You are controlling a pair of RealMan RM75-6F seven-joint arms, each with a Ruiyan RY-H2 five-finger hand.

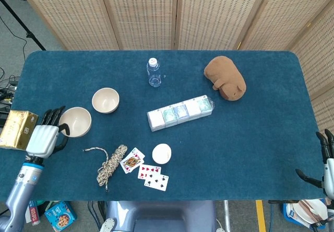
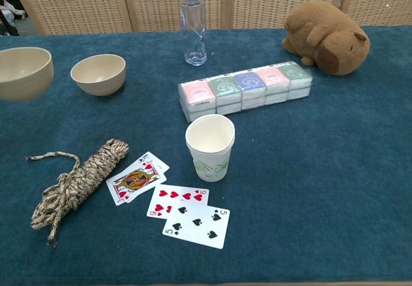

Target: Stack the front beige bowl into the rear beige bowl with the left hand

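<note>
My left hand [image 1: 44, 135] grips the front beige bowl [image 1: 75, 121] by its left rim and holds it lifted above the cloth. In the chest view this bowl [image 2: 22, 71] hangs at the left edge, with the hand itself out of frame. The rear beige bowl [image 1: 106, 100] stands upright and empty on the table, up and to the right of the held one; in the chest view the rear bowl [image 2: 98, 73] sits just right of it. My right hand [image 1: 326, 161] is at the far right edge, off the table, fingers apart and holding nothing.
A coiled rope [image 1: 108, 165], playing cards [image 1: 147, 172] and a paper cup [image 1: 161, 153] lie near the front. A tissue multipack [image 1: 180, 112], water bottle [image 1: 153, 72] and brown plush toy [image 1: 225, 78] sit further back. A gold box [image 1: 18, 129] lies at the left edge.
</note>
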